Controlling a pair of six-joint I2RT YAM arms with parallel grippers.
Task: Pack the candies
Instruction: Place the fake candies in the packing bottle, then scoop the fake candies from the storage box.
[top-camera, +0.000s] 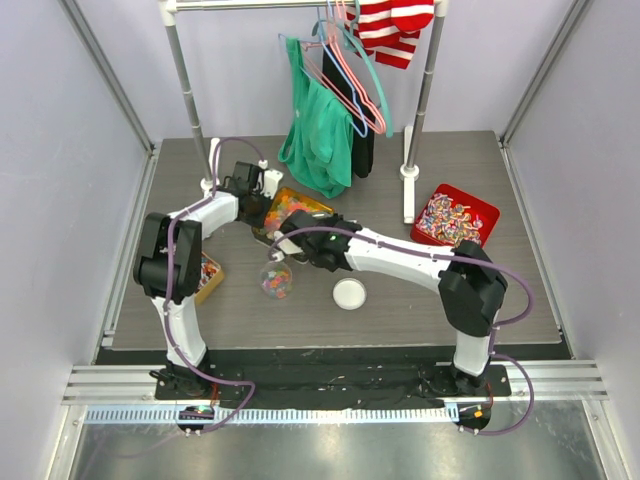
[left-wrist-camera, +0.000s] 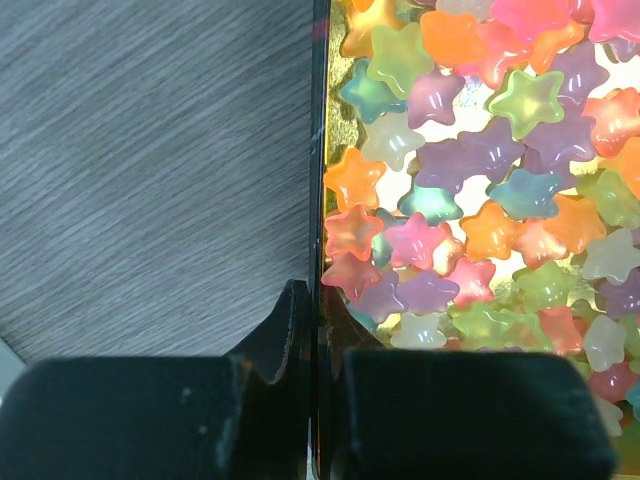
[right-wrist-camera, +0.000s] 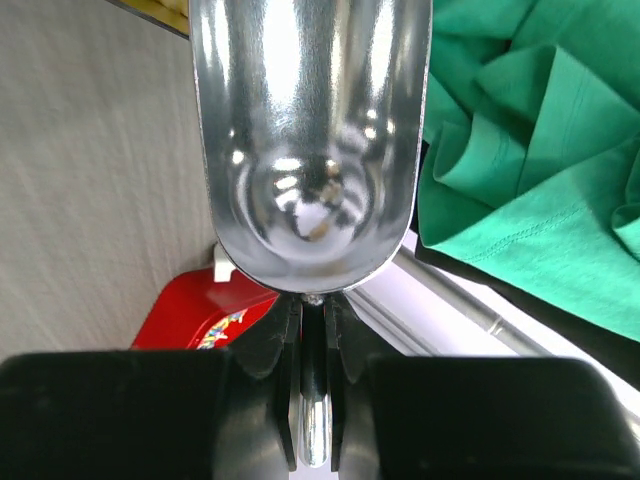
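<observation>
The candies (left-wrist-camera: 470, 150) were small glossy stars in orange, pink, green, purple and pale yellow. They lay heaped in a gold tin (left-wrist-camera: 319, 140), just ahead of the left claw (left-wrist-camera: 318, 330) and to one side of it. That claw was pinched tight on the tin's thin side wall, one finger inside among the stars and one outside over the bare desk (left-wrist-camera: 150, 150).

The right claw (right-wrist-camera: 313, 330) was closed narrowly on the thin handle of a metal scoop (right-wrist-camera: 310, 150). The bowl of the scoop pointed away from the claw and looked empty, showing only reflections. A clear jar (top-camera: 276, 281) stood close beside this claw on the side toward the arm bases and seemed to hold some coloured pieces. Its white lid (top-camera: 350, 293) lay a little further along, apart from it.

A green shirt (right-wrist-camera: 530, 150) hung just beyond the scoop, and a red tray (right-wrist-camera: 190, 315) showed past the claw's underside.

Several things could go wrong from here. The left claw's grip was on a narrow metal edge, so a hard push with the scoop could make the tin slip or tip. The stars were smooth and piled loosely; an overfilled or tilted scoop would likely shed some onto the desk. The jar's mouth looked small beside the scoop, so a hasty pour might miss — or the forearm might knock the jar over. The shirt also hung low enough that the scoop could catch it.
</observation>
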